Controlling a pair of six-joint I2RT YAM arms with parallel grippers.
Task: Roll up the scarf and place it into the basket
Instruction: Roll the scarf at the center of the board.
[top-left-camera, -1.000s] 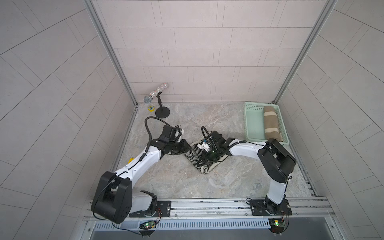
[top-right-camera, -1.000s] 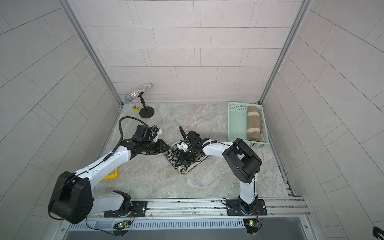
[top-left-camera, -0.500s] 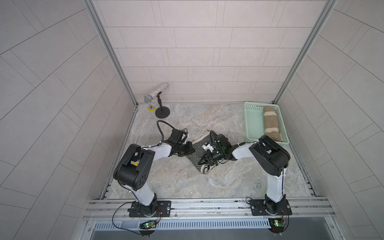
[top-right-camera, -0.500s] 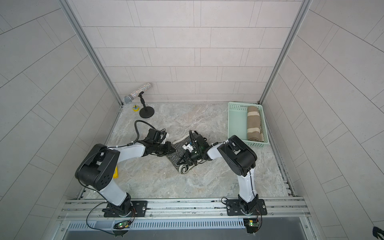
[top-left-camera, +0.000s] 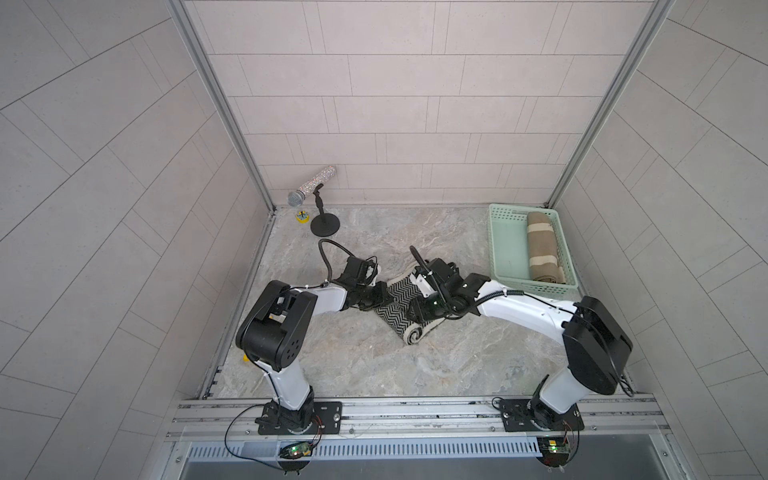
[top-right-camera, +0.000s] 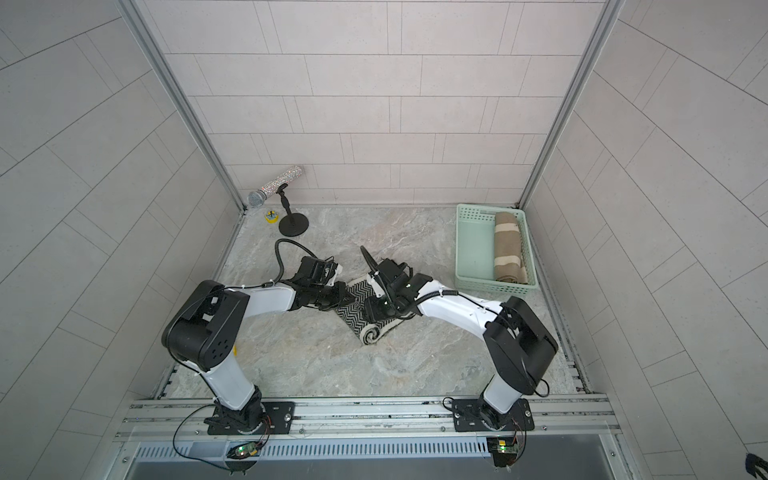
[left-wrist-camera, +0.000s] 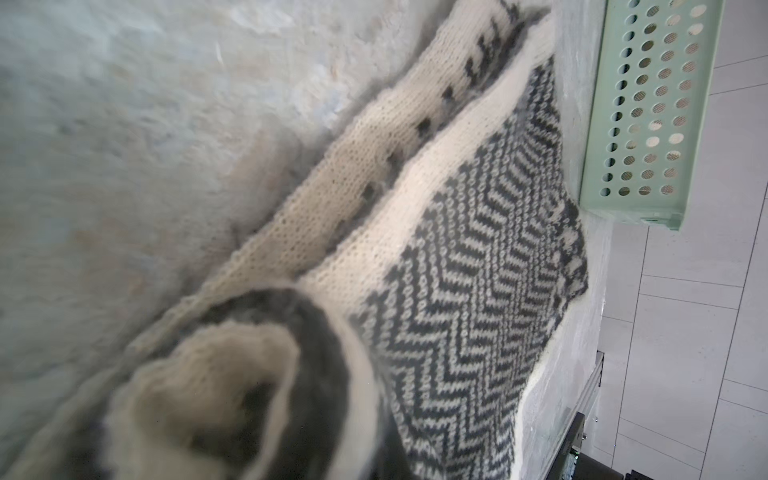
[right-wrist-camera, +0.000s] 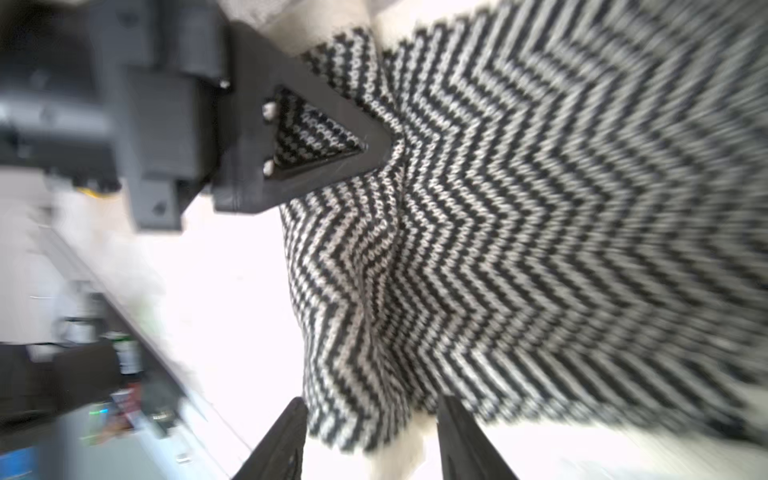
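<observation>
The scarf (top-left-camera: 398, 296), black-and-white herringbone knit, lies mid-table in both top views, with its near end rolled into a spiral (top-right-camera: 370, 333). My left gripper (top-left-camera: 384, 297) sits low at the scarf's left edge, shut on it. In the right wrist view its fingertip (right-wrist-camera: 384, 145) pinches the knit (right-wrist-camera: 519, 232) into puckers. My right gripper (right-wrist-camera: 370, 436) rests over the roll, its fingers (right-wrist-camera: 286, 436) apart and straddling a fold of scarf. The mint-green basket (top-left-camera: 505, 249) stands at the back right, also showing in the left wrist view (left-wrist-camera: 648, 104) beyond the scarf (left-wrist-camera: 478, 270).
A rolled tan striped cloth (top-left-camera: 544, 249) lies inside the basket along its right side. A glittery microphone (top-left-camera: 311, 191) on a black stand (top-left-camera: 325, 226) is at the back left, with a small yellow item (top-left-camera: 302, 216) beside it.
The left jaws have closed on the scarf's edge and the left arm's elbow has folded up. The right jaws have spread apart. The scarf has hardly shifted.
</observation>
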